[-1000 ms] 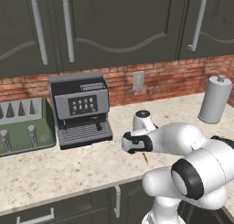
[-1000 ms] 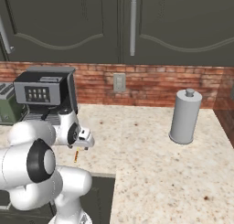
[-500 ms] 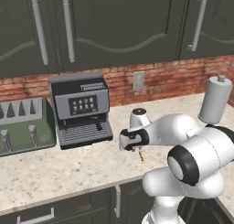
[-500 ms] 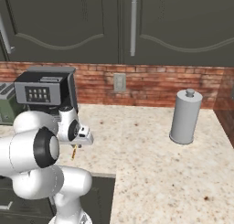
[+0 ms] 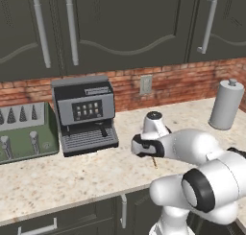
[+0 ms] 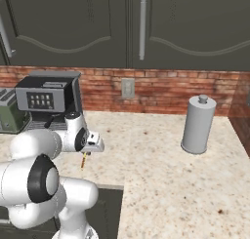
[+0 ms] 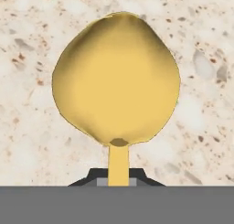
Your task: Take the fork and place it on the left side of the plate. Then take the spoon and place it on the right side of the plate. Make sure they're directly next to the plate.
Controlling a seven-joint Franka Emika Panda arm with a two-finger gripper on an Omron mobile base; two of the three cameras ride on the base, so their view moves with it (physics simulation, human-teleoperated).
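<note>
The gripper [image 7: 118, 178] is pressed together on the thin handle of the spoon [image 7: 116, 81]. It pinches the spoon right where the handle starts. The round yellow bowl of the spoon sticks out past the fingertips and looks very big in the hand view, because it is so close. Behind the bowl is the speckled counter [image 7: 201, 58].

From the left base view the hand is turned down over the counter [image 5: 72, 181], and a little golden bit of the spoon [image 5: 154, 162] pokes out under it. In the right base view the same golden bit [image 6: 84, 161] hangs just under the gripper [image 6: 89, 150]. It is too small there to make out its shape.

The fingertips are mostly hidden. Just a dark edge of them peeks out on each side of the spoon's handle in the hand view. In the base views the white hand covers them.

There is one spoon. Behind the hand stands one coffee machine [image 5: 85, 115], and beside that one green toaster [image 5: 24, 131], cut off at the edge. Far off to the other side of the hand stands one grey canister [image 5: 226, 104]. One wall socket [image 5: 145, 84] sits on the brick wall.
</note>
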